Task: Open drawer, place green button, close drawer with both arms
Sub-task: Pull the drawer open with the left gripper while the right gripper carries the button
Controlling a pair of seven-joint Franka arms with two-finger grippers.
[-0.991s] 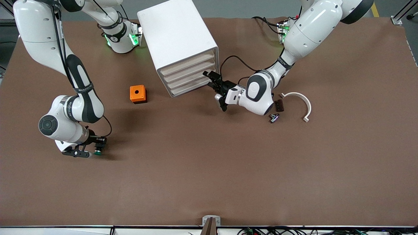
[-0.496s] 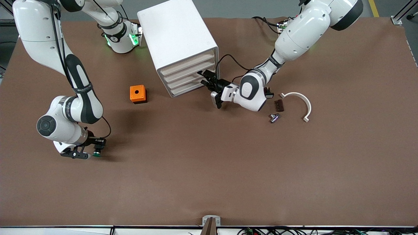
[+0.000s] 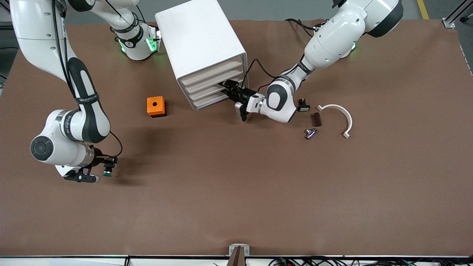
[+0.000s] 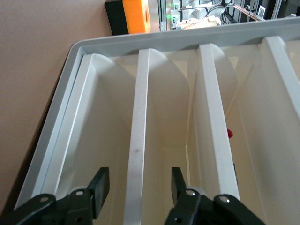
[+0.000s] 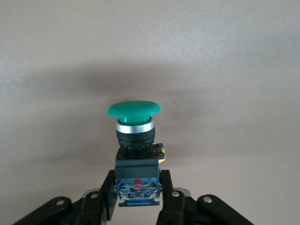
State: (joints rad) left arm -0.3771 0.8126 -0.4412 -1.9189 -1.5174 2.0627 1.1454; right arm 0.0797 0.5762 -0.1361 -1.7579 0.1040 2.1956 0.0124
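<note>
The left gripper is at the cabinet, in front of the drawer third from the top. In the left wrist view its fingers stand apart, one on either side of that drawer's front edge, not yet pinched on it. The front's long axis runs across the gap between them, so a pull straight away from the cabinet's face should slide the drawer out; this arm is the nearer by far.

The right gripper hangs just over the counter toward the right arm's end, well apart from the cabinet, fingers clamped on the button. It grips the dark blue-black body, with the round green cap pointing away from the wrist. That arm is lifting the button.

The orange cube sits on the counter between button and cabinet.
</note>
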